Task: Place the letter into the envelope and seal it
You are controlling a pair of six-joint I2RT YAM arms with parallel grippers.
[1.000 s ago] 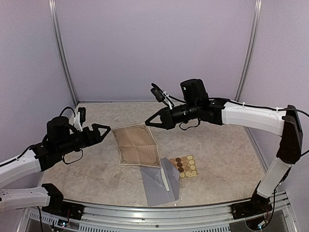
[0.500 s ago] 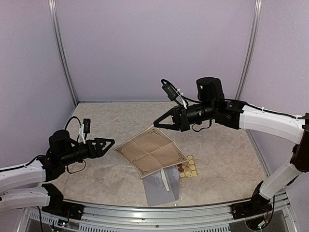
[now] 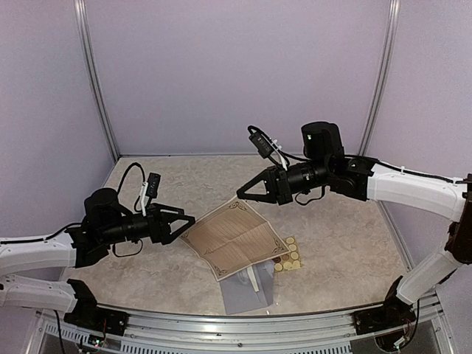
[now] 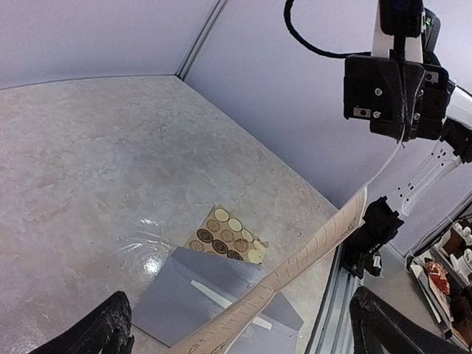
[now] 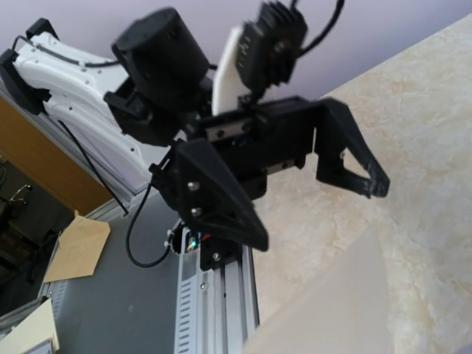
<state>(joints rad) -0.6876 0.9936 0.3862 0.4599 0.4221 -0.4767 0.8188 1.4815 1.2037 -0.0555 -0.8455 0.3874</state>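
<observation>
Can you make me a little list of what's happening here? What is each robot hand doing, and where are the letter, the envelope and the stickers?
letter: tan sheet with fold lines, lifted and tilted above the table
right gripper: shut on the letter's far corner
left gripper: open, at the letter's left corner, not gripping
envelope: grey, flat on the table near the front edge
sticker sheet: flat, just right of the envelope
letter in envelope: not yet

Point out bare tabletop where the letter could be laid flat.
Bare: the far table strip along the back wall, and the right side past the sticker sheet. Crowded: near centre, envelope and sticker sheet lie below the letter held by the right gripper, left gripper open beside it.
</observation>
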